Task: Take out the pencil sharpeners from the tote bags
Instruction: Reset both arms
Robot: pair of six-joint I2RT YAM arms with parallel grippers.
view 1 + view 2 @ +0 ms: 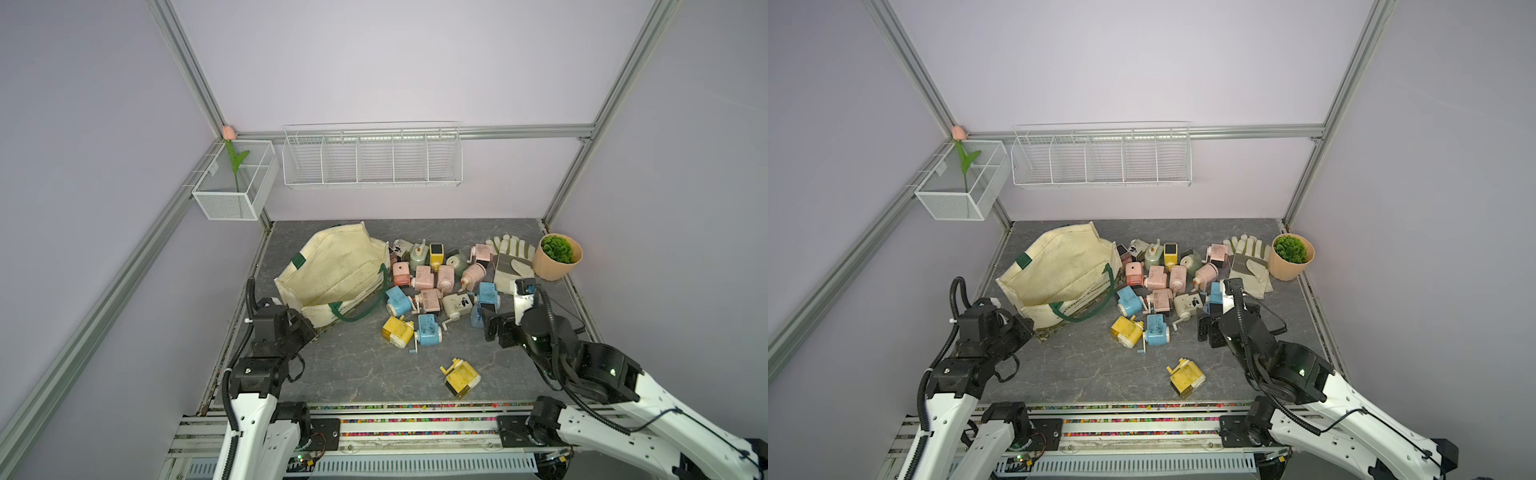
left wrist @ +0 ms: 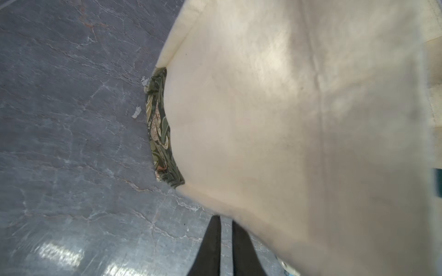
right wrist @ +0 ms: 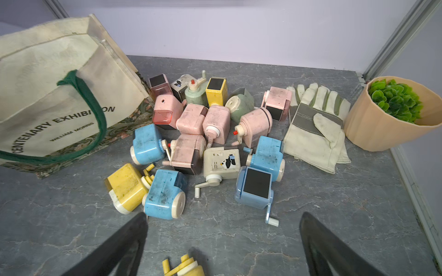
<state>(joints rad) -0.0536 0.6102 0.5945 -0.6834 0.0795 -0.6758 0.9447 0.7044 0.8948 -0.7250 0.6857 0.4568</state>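
Clearly the tote bag (image 1: 332,266) lies just beside your almost-shut left pincer (image 2: 224,218), hold unclear; your right pincer (image 3: 222,215) gapes empty before the pencil sharpeners (image 3: 215,124).

1. Pale lilac walls (image 1: 395,62) filling the upper half of both top views, joined by aluminium frame rails (image 1: 193,70).
2. White wire shelf (image 1: 372,156) mounted at centre on the back wall.
3. White mesh basket (image 1: 232,187) at the left corner, holding a pink tulip (image 1: 229,133).
4. Grey marbled tabletop (image 1: 365,365) below, evenly lit.
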